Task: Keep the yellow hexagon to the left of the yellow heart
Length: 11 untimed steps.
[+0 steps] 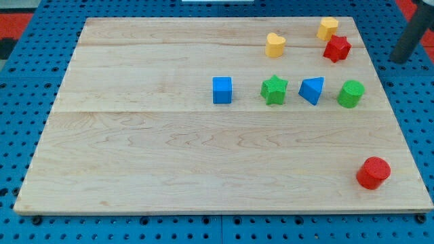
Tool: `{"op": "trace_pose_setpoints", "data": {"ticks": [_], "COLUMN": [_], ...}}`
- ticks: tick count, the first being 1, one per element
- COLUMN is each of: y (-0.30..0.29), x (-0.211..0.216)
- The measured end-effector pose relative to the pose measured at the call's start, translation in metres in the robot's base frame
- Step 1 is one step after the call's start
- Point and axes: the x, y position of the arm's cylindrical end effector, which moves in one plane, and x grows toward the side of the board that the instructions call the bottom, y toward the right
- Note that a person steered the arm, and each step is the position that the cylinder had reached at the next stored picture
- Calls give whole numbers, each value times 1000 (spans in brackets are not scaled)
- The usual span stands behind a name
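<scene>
While yellow hexagon (328,28) touches red star (336,49), wooden board (169,149) smooth.

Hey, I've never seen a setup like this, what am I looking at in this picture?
One camera looks down at a wooden board on a blue pegboard. The dark rod at the view's top right belongs to a robot arm; my tip sits off the board, right of the red star, touching nothing. It only pushes blocks and holds nothing. The yellow hexagon lies right of the yellow heart. Below, a row: blue cube, green star, blue block, green cylinder. A red cylinder sits bottom right.
</scene>
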Motion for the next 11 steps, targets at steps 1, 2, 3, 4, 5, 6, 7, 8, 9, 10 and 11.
{"op": "trace_pose_setpoints", "data": {"ticks": [1, 2, 3, 4, 5, 6, 7, 8, 9, 10, 11], "y": [-20, -77, -173, -223, -171, -166, -189, -231, -273, -292, -295], "x": [-59, -81, -78, -78, -77, -53, -40, -57, -70, -63, -50]}}
